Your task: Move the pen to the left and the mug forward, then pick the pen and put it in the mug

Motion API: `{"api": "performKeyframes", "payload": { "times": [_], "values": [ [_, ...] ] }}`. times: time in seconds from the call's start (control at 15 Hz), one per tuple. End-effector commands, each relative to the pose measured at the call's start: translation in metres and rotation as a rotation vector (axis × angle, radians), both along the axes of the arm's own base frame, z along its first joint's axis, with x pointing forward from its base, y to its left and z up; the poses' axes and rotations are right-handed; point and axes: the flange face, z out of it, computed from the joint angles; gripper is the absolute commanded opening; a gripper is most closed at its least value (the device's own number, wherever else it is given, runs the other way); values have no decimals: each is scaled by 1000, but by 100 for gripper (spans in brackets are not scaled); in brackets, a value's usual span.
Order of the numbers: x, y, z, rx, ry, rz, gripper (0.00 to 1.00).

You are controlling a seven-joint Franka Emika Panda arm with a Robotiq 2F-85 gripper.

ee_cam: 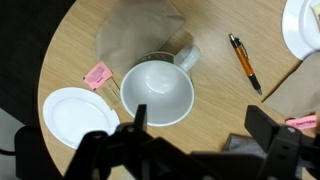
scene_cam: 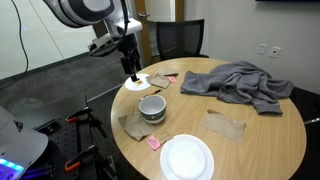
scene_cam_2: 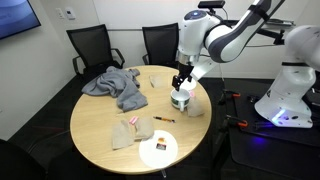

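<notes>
The mug [ee_cam: 157, 92] is a wide off-white cup with its handle toward the top right; it stands on a brown napkin [ee_cam: 140, 30]. It also shows in both exterior views, as the mug [scene_cam: 152, 107] and the mug [scene_cam_2: 181, 100]. The pen [ee_cam: 245, 62], thin and orange with dark ends, lies flat on the wood to the right of the mug, apart from it. The pen [scene_cam_2: 163, 120] lies between mug and plate. My gripper [ee_cam: 205, 125] hangs open and empty above the table, over the mug. It is also in both exterior views: gripper [scene_cam: 130, 68], gripper [scene_cam_2: 180, 80].
A large white plate [ee_cam: 80, 113] lies lower left of the mug and a small white plate [ee_cam: 303, 25] at the upper right. Pink scraps [ee_cam: 97, 74] and another brown napkin [ee_cam: 298, 90] lie nearby. A grey cloth [scene_cam: 238, 83] covers the far side. The table edge [ee_cam: 45, 60] curves close.
</notes>
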Motion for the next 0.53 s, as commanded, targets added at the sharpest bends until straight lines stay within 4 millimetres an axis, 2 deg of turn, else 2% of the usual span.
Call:
{"api": "performKeyframes", "payload": {
  "times": [0.0, 0.27, 0.47],
  "values": [
    [1, 8, -3, 7, 4, -62, 100],
    [-2, 28, -14, 37, 20, -199, 100],
    [-5, 34, -20, 53, 24, -289, 100]
  ]
}}
